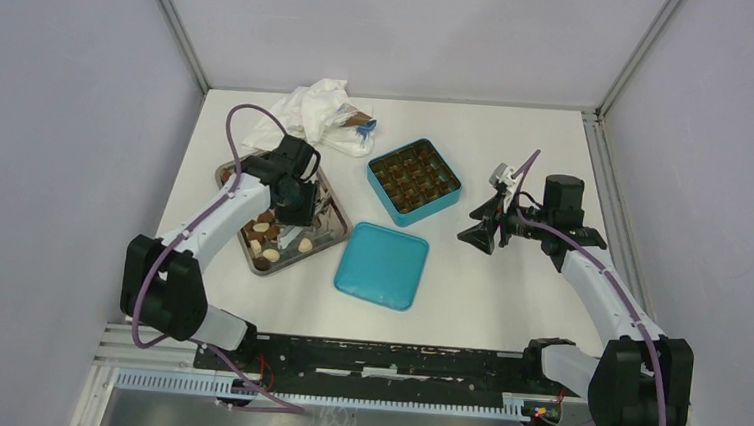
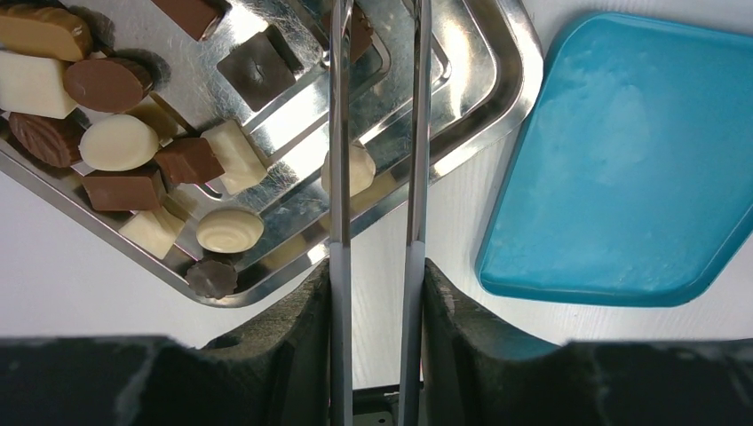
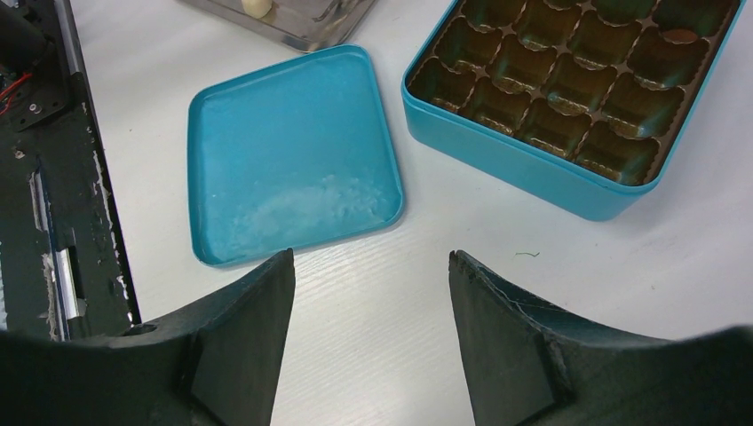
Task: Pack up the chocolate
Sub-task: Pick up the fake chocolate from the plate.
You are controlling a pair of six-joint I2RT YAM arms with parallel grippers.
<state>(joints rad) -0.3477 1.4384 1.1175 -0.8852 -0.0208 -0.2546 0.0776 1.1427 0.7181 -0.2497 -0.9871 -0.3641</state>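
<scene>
The left gripper [image 1: 298, 206] holds thin jaws narrowly apart over the shiny steel tray [image 2: 497, 98] of small brown and cream chocolates [image 2: 115, 142], upper left. Whether they pinch one, we cannot tell. The right gripper [image 3: 368, 257] has its jaws spread and empty. A smooth piece might slip before reaching the teal box [image 3: 533, 169].

The left arm [image 1: 214, 220] and right arm [image 1: 598, 289] are white links between chunky black joints, each trailing a looping purple cable [image 1: 247, 108]. The left gripper [image 2: 378, 89] carries two thin shiny metal blades [image 2: 339, 177]; the right gripper [image 3: 368, 257] has broad matte-black wedge fingers [image 3: 240, 337].

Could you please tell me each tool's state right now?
Left tool: slightly open, gripping thin metal tongs.
Right tool: open, empty.
</scene>
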